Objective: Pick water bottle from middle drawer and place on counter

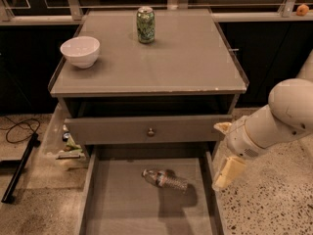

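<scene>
My gripper (224, 150) hangs off the right side of the cabinet, just outside the wall of the wide shallow grey middle drawer (122, 204). My two pale fingers (228, 173) are spread apart, empty. The small clear plastic water bottle (165, 179) lies on its side on the drawer floor, near the middle and towards the back. I judge it light, thin-walled and smooth, likely to roll or dent. I'd close across its middle, gently. The broad flat grey counter (186, 58) above carries a green soda can (145, 25) and a white bowl (80, 51).
</scene>
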Controlling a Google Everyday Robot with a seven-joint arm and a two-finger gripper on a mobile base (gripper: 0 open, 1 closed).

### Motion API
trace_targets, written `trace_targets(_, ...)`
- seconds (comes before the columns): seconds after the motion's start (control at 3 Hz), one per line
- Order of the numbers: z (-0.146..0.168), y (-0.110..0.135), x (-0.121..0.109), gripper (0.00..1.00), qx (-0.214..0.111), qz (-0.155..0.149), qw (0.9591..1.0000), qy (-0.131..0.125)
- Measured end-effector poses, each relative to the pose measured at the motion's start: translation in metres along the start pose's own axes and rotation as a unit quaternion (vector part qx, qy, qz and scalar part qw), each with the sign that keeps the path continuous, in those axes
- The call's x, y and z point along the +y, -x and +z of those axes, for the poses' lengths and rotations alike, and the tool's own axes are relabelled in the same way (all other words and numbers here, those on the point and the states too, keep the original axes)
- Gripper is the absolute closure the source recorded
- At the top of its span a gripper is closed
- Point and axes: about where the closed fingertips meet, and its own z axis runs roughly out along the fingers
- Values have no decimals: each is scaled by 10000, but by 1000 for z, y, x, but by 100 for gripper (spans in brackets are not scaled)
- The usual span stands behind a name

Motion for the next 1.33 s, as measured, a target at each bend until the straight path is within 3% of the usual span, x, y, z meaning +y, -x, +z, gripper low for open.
trace_targets(0.33, 0, 0, 0, 0, -2, 1, 10000, 1)
trace_targets(0.67, 17, -4, 16, 0, -216, 139, 9996, 116)
trace_targets(1.33, 105, -23, 80, 0, -949, 852, 9913, 336)
